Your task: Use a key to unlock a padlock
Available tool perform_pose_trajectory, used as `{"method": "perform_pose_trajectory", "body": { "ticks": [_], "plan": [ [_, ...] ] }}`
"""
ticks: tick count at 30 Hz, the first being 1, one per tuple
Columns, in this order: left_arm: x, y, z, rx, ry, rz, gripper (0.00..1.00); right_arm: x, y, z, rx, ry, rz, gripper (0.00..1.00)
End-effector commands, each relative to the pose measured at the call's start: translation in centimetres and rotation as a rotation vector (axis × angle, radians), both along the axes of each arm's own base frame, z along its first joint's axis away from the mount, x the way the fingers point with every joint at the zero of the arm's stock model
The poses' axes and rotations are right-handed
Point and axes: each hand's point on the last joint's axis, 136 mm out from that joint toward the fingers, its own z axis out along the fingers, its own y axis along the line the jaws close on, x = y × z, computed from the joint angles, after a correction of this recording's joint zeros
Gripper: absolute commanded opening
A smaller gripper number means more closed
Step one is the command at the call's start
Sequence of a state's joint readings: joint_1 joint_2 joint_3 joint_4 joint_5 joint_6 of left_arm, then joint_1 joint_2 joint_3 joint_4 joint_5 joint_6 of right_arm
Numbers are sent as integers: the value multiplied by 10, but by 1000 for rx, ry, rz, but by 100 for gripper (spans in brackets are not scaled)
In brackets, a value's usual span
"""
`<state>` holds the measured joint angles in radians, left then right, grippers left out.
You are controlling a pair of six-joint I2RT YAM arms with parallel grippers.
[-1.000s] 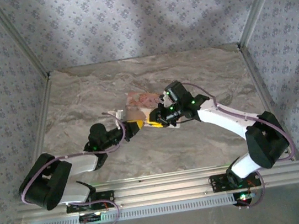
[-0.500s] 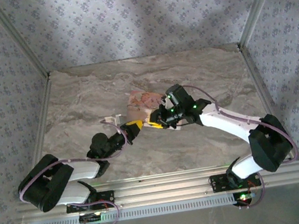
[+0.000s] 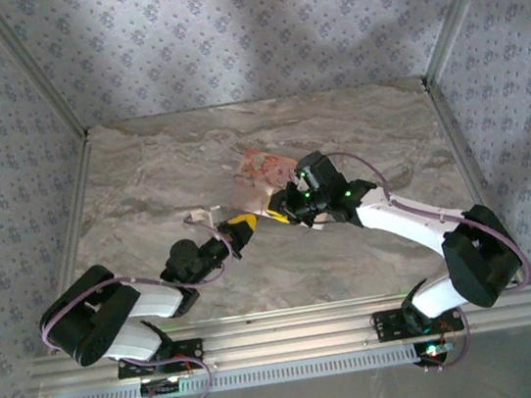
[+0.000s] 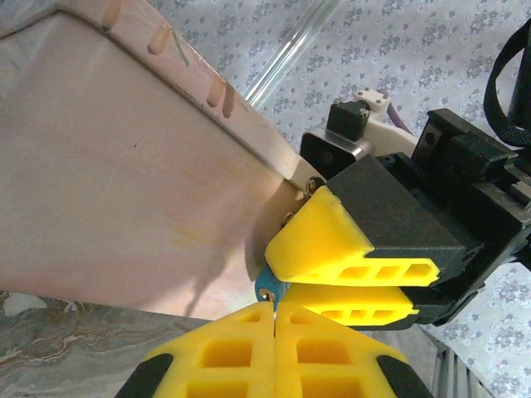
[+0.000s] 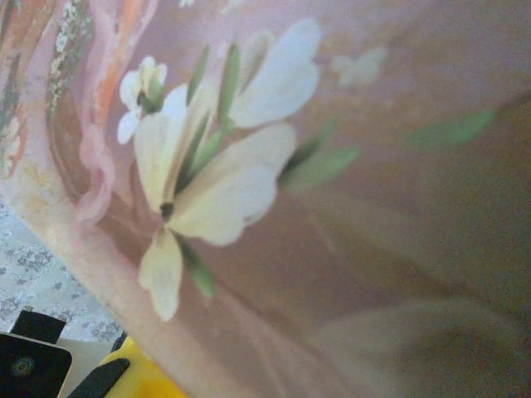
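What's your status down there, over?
Left gripper shut, tips at the padlock. Right gripper pinching it, it seems. Pink box tilted close beside.

You're in a robot test cell: marble-print table [image 3: 162, 164], floral-papered walls [image 3: 242, 34] at 9, 12 and 3 o'clock, aluminium rail [image 3: 294, 332] bearing both arms [image 3: 402, 219] at 6 o'clock.

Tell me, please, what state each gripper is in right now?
Left gripper: shut; whether it holds anything cannot be told.
Right gripper: closed on the padlock, apparently.
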<state>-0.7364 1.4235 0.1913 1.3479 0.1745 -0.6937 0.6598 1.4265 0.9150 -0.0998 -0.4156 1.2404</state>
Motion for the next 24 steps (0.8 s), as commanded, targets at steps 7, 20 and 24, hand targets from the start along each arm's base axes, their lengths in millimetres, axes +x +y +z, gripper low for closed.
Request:
{"method": "perform_pose_trajectory", "body": {
  "ticks": [7, 20, 24],
  "plan": [
    [11, -9, 24, -25, -100, 13, 0, 7, -3, 24, 12, -19, -77, 0],
    [15, 16, -18, 44, 89, 4, 0, 2, -11, -56, -362, -197, 136, 0],
    [12, 28, -25, 99, 141, 9, 0, -4, -7, -91, -402, -243, 193, 1]
  ]
}}
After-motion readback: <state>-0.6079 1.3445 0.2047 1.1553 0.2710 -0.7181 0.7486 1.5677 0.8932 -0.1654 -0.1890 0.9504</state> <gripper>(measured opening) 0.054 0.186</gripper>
